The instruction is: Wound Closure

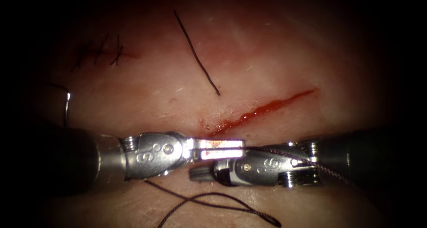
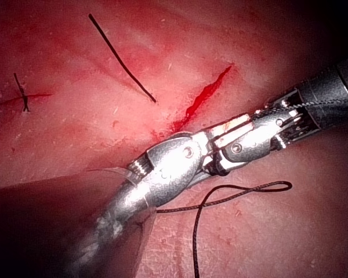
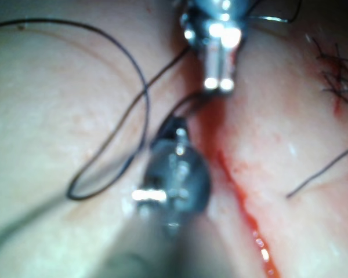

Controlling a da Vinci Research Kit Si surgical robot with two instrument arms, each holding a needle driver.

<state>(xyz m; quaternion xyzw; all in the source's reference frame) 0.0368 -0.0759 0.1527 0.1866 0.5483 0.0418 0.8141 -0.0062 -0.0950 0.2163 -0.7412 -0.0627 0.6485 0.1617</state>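
Just below the red, fluid-filled cut [image 1: 262, 109] in the pale pink pork tissue [image 1: 249, 46], the left silver end effector [image 1: 221, 149] is clenched, grasping thread; the right end effector [image 1: 199, 172], also clenched, sits beneath it, dark braided thread [image 1: 213, 200] looping below. The curved steel needle [image 1: 67, 104] lies far left of the cut.

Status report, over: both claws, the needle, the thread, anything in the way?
Left claw shut on thread. Right claw close beside it, hold unclear. Needle far left of cut, in neither claw.
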